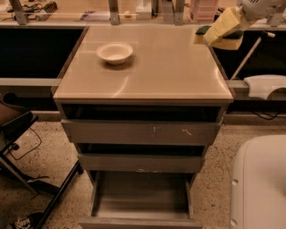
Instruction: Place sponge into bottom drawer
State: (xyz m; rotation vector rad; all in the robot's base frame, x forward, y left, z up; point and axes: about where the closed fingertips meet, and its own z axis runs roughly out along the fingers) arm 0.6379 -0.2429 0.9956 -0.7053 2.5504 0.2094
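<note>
Sponge (231, 40), dark green on top with pale yellow foam below, sits high in the upper right of the frame, over the rear right corner of the cabinet top (170, 76); it is held clear of that surface.

At the far left, a dark chair or stand (18, 127) with black legs rests on the speckled floor. Right of it, in the upper left part of the tan cabinet top, stands a white bowl (115, 53); only its own pale inside shows. It is well apart from the sponge.

Below the top, in the middle of the frame, the top drawer (140, 133) and the middle drawer (140, 162) stand slightly ajar, with dark gaps above their scuffed grey fronts. Their contents are hidden. At the bottom centre, the bottom drawer (140, 197) is pulled far out, and only its grey floor and side walls show.

At the upper right, the gripper (216, 32) reaches down and left from a white arm (261, 6). Its pale yellow fingers (225, 22) are closed across the sponge, gripping it, with green showing on both sides of them. A white rounded robot body (259, 183) fills the lower right corner.
</note>
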